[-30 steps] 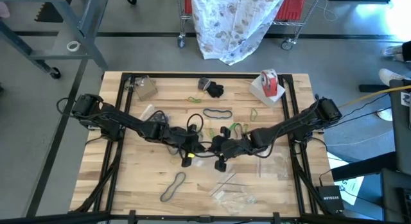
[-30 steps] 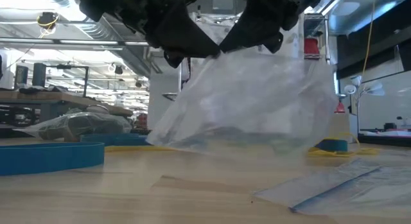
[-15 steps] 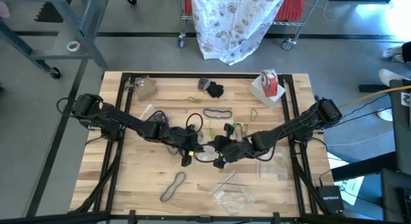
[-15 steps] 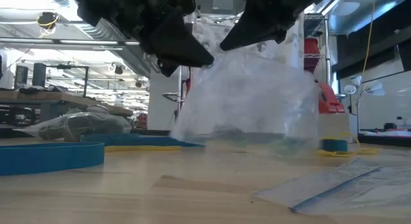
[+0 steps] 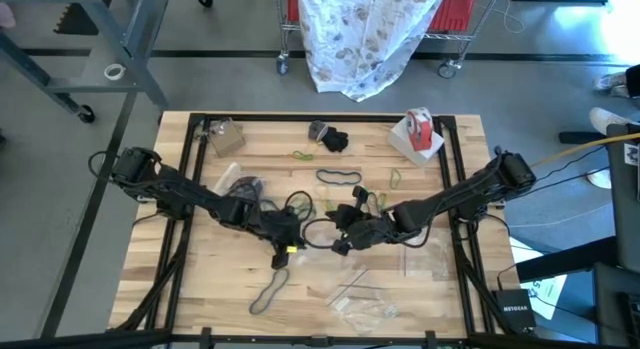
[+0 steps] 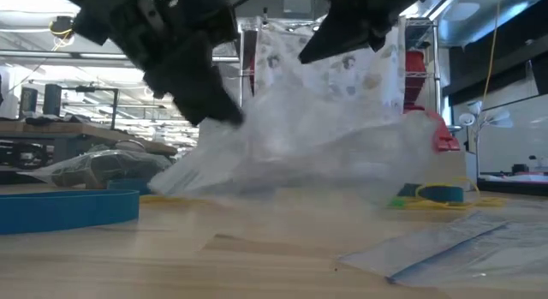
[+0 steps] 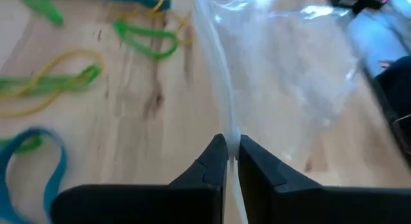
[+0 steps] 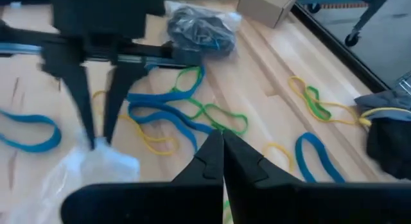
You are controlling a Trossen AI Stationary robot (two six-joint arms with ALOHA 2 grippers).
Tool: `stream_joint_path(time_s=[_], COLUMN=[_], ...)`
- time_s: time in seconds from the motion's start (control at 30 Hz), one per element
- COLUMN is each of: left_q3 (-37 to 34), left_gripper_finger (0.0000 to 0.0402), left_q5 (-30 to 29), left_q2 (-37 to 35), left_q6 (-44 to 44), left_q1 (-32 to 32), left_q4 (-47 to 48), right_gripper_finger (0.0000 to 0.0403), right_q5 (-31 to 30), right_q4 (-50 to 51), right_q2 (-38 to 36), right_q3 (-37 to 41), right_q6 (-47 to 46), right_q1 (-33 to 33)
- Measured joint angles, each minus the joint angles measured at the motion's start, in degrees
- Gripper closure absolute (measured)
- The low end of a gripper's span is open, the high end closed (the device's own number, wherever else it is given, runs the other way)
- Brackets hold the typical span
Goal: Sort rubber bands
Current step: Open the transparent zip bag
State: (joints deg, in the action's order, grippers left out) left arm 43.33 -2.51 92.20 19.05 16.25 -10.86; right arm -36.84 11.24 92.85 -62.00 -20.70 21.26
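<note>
**Holding a clear bag up with the left gripper**

Pinching the edge of a clear, crinkled plastic bag point(image 7: 282, 76), the left gripper point(image 7: 228, 161) has its fingers clenched on the film near the middle of the pale wooden worktop point(image 5: 210, 279). The right gripper point(image 8: 220, 156) is clenched tight just beside it, above the same bag, which hangs lifted off the worktop in the low view. The thin floppy rubber bands point(image 8: 173, 115), blue, green and yellow, lie loose on the wood around both grippers; a long dark one point(image 5: 268, 291) lies nearer the front edge.
</note>
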Motion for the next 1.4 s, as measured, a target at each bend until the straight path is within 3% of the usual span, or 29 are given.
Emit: stream_joint_path(time_s=[0.07, 0.23, 0.37, 0.63, 0.8, 1.13, 1.27, 1.4], left_q3=[-0.3, -0.2, -0.2, -0.2, -0.2, -0.2, -0.2, -0.2], left_gripper_finger=[0.0382, 0.0382, 0.0382, 0.0382, 0.0382, 0.0382, 0.0382, 0.0382], left_q5=[-0.1, -0.4, -0.5, -0.7, -0.7, -0.7, -0.9, -1.1], left_q2=[0.0, 0.0, 0.0, 0.0, 0.0, 0.0, 0.0, 0.0], left_q6=[0.1, -1.0, -2.9, -5.2, -6.1, -9.4, -9.2, -8.7], left_q1=[0.1, 0.1, 0.1, 0.3, 0.3, -0.7, -0.7, -0.9], left_q4=[0.3, -1.6, -3.8, -5.1, -5.5, -9.6, -9.3, -9.3], right_gripper_finger=[0.0403, 0.0400, 0.0369, 0.0259, 0.0238, 0.0259, 0.0300, 0.0368], right_q5=[2.1, 14.0, 20.8, 21.6, 22.5, 25.4, 24.9, 24.1], right_q4=[-0.5, -0.6, 0.1, 0.9, 0.8, -3.1, -4.6, -5.0], right_q2=[-0.6, -0.8, -0.7, -0.7, -0.7, 2.0, 2.1, 2.1], right_q3=[0.0, 0.0, 0.0, 0.0, 0.0, 0.1, 0.0, 0.0], right_q6=[0.0, -3.6, -7.4, -7.1, -4.6, -4.5, -4.0, -0.9], right_q1=[0.0, -0.4, -1.1, -1.2, -1.2, -3.1, -3.0, -2.9])
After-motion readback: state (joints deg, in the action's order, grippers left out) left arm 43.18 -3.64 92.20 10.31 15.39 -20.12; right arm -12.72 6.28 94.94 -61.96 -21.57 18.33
